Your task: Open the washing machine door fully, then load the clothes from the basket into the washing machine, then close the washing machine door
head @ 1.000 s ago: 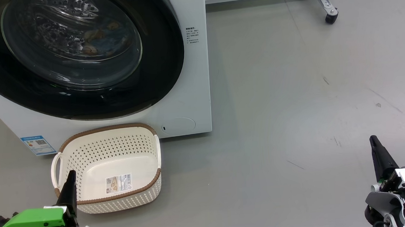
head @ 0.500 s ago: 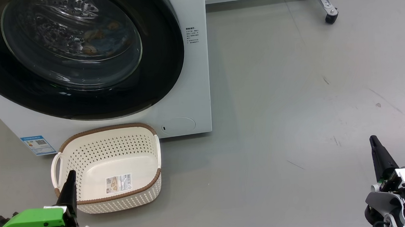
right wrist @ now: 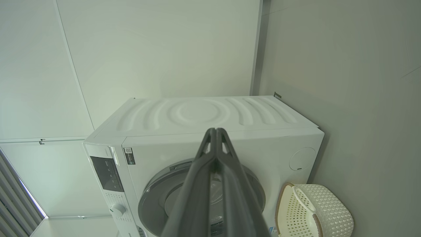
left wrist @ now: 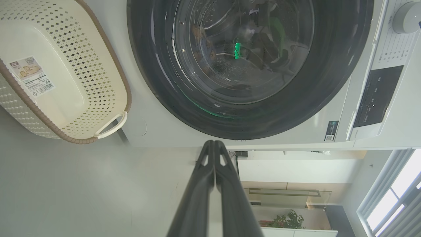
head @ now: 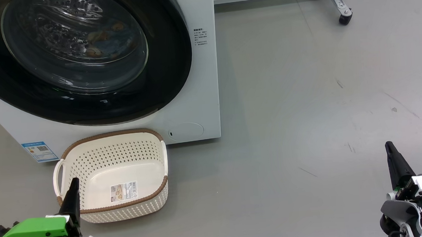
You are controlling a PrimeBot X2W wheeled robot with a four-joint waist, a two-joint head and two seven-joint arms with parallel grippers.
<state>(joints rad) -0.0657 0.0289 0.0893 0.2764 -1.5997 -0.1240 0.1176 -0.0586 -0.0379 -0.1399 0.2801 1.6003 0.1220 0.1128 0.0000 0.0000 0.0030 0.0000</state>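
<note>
One washing machine door (head: 171, 61), round, glossy black rim around a bulging clear glass bowl, sits shut flush on the white washing machine (head: 202, 96). Through the glass: clothes (head: 107, 38), blue fabric with orange-brown print, lying in the perforated steel drum (head: 73, 9).

Basket (head: 128, 209) on the grey floor (head: 289, 128), just before the machine's lower front. Cream plastic, perforated walls, brown woven-look rim, white loop handle. Label sticker (head: 124, 191) on its smooth bottom.

Left hand (head: 73, 182) low, under a green housing (head: 29, 229). Fingers pressed together, pointing up, holding nothing; the tip overlaps the basket's near left corner, contact not clear.

Right hand (head: 388, 146) well apart, over bare floor. Fingers closed to a dark point, nothing held, white housing behind.
</note>
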